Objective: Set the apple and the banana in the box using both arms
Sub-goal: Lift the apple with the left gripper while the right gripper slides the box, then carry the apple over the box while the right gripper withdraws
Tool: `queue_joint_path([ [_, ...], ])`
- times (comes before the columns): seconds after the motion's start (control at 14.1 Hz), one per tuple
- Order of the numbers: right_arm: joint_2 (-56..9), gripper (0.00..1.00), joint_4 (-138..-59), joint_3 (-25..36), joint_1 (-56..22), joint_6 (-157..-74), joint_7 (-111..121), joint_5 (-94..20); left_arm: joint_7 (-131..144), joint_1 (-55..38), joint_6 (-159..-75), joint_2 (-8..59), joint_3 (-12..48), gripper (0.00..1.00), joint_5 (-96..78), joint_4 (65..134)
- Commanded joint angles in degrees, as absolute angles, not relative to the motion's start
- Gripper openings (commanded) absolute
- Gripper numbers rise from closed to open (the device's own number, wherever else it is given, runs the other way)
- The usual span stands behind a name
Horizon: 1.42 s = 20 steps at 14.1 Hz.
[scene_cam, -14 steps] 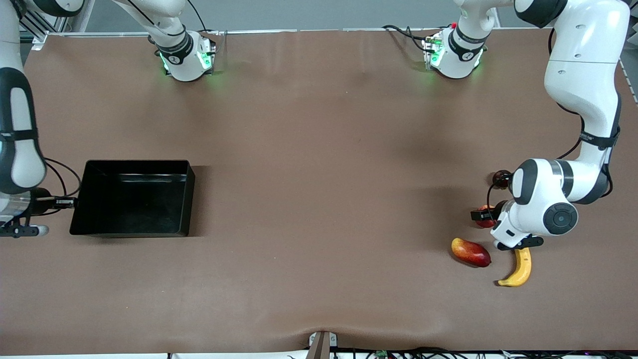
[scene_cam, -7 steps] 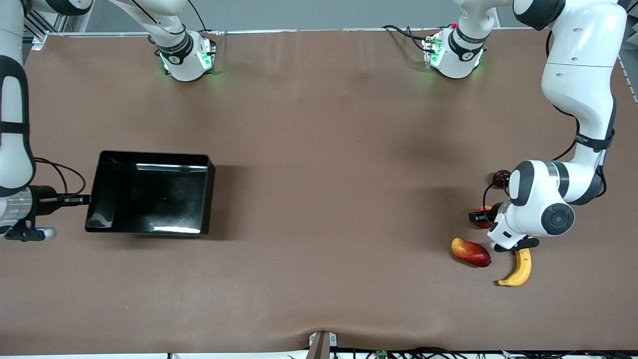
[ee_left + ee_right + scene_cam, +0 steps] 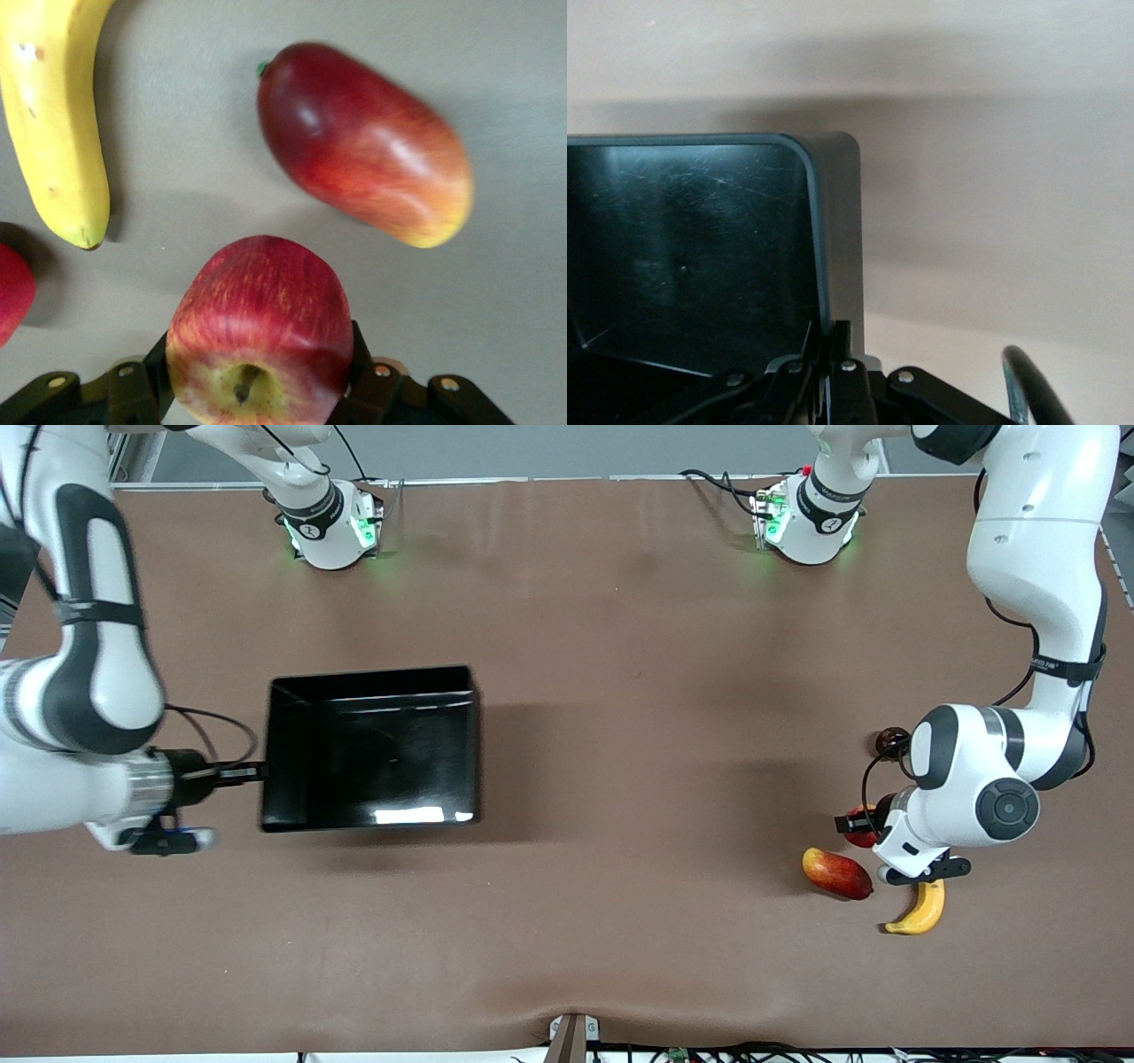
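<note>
While airborne, box point(image 3: 372, 748) fruitless.

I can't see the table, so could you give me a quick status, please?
Left gripper shut on apple. Right gripper shut on box wall. Banana on table.

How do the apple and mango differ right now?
The apple is round and streaked red over yellow; the mango is oval, dark red fading to yellow. The left gripper is clamped on the apple, while the mango lies free on the table. Both sit beside the banana.
</note>
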State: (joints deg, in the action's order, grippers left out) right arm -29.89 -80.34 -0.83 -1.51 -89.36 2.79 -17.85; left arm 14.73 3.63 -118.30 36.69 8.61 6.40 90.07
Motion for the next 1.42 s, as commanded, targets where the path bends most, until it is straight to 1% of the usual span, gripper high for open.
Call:
queue_joint_path([
  [0.0,-28.9,0.00,-81.2,-0.4,-7.3,-90.3,-3.4,-21.0,15.7,2.8,-115.0,32.4,9.9,0.00,5.5,91.1],
  [0.21,-30.0,0.00,-81.7,-0.4,-13.3,-93.9,-6.1,-21.7,19.1,2.9,-111.0,30.2,12.9,0.00,5.5,91.2],
  [0.43,-30.8,0.00,-83.9,-0.3,-18.2,-100.3,-10.6,-23.8,21.5,2.9,-110.7,28.0,15.8,0.00,5.5,91.5],
  [0.64,-33.9,0.00,-83.9,-0.3,-23.5,-107.0,-15.7,-23.9,24.3,2.9,-109.6,25.0,18.4,0.00,5.5,91.7],
  [1.0,-38.2,0.00,-83.7,-0.4,-28.6,-116.2,-16.8,-25.5,34.0,2.7,-109.4,24.1,24.3,0.00,5.5,91.2],
  [1.14,-39.2,0.00,-83.8,-0.3,-29.5,-118.0,-16.8,-25.5,37.2,2.3,-110.1,24.6,26.2,0.00,5.7,91.1],
  [1.21,-39.4,0.02,-83.8,-0.3,-30.0,-118.2,-17.1,-25.5,39.0,1.1,-110.3,24.8,26.5,0.00,5.8,91.1],
  [1.28,-39.3,0.22,-83.8,-0.3,-29.7,-118.1,-17.9,-25.5,40.5,-0.4,-110.7,25.8,26.5,0.00,6.1,91.1],
  [1.35,-39.2,0.93,-83.8,-0.2,-29.4,-118.0,-17.8,-25.2,41.4,-1.6,-112.3,26.5,26.5,0.00,6.5,91.1],
])
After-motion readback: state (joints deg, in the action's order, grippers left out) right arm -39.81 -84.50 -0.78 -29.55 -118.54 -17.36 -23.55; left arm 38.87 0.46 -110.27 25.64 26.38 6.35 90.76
